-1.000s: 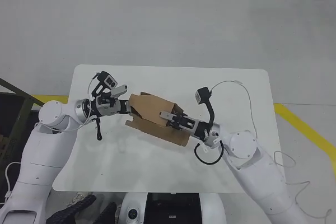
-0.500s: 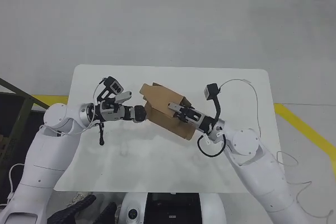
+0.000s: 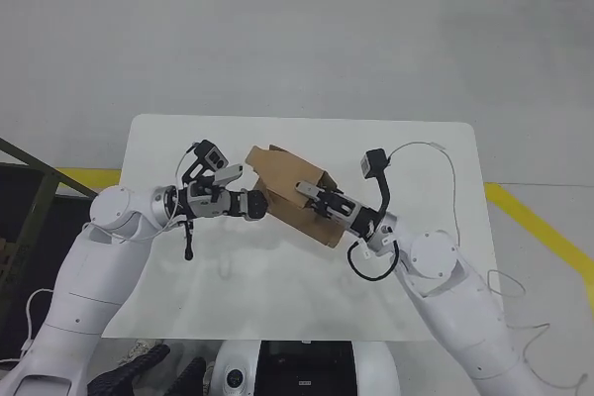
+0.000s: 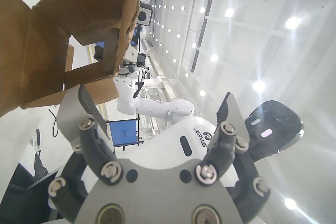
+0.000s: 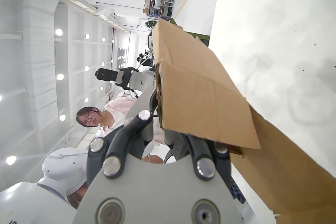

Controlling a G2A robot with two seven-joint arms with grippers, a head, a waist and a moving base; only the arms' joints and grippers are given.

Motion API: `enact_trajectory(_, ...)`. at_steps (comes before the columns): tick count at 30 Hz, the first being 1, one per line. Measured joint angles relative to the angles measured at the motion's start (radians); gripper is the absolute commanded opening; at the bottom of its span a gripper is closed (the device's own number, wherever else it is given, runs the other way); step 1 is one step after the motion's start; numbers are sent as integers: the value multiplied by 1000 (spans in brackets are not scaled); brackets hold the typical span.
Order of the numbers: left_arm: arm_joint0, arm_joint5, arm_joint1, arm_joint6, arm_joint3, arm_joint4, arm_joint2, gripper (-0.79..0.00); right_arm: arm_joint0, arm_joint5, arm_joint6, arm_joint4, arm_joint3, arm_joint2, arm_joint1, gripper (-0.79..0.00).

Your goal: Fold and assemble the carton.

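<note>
A brown cardboard carton [image 3: 289, 191], partly unfolded with its flaps open, is held tilted above the middle of the white table [image 3: 416, 148]. My right gripper [image 3: 311, 192] is shut on one carton wall [image 5: 199, 88], and one of its fingers [image 5: 140, 107] lies against the cardboard edge. My left gripper [image 3: 256, 204] is at the carton's left end. It stands open [image 4: 157, 107], with one fingertip [image 4: 85, 100] just under a carton flap [image 4: 86, 25] and nothing between the fingers.
A white cable [image 3: 431, 163] runs from the right wrist camera across the table's right side. A dark frame with cardboard [image 3: 5, 198] stands off the table's left edge. Yellow floor tape [image 3: 544, 233] runs to the right.
The right gripper has shifted the carton slightly to the right. The left gripper has followed it rightward, to the carton's left end.
</note>
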Motion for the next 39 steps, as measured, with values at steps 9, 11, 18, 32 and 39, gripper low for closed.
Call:
enact_trajectory(9,-15,-7,-4,16,7,24,11,0,-20,11,-17,-2,-14,-13,-3,-785)
enact_trajectory(11,-18,-9,-4,19,8,26,9,0,-21,16,-17,-3,-16,-13,-4,-785)
enact_trajectory(18,-24,-12,-3,20,11,34,-8,0,-19,41,-2,-14,-23,-19,-4,-785)
enact_trajectory(32,-22,-18,-3,17,11,35,-21,0,-14,67,-11,-18,-19,-4,-5,-785)
enact_trajectory(39,2,-14,0,14,17,29,-50,0,-18,33,65,21,-1,65,7,-785)
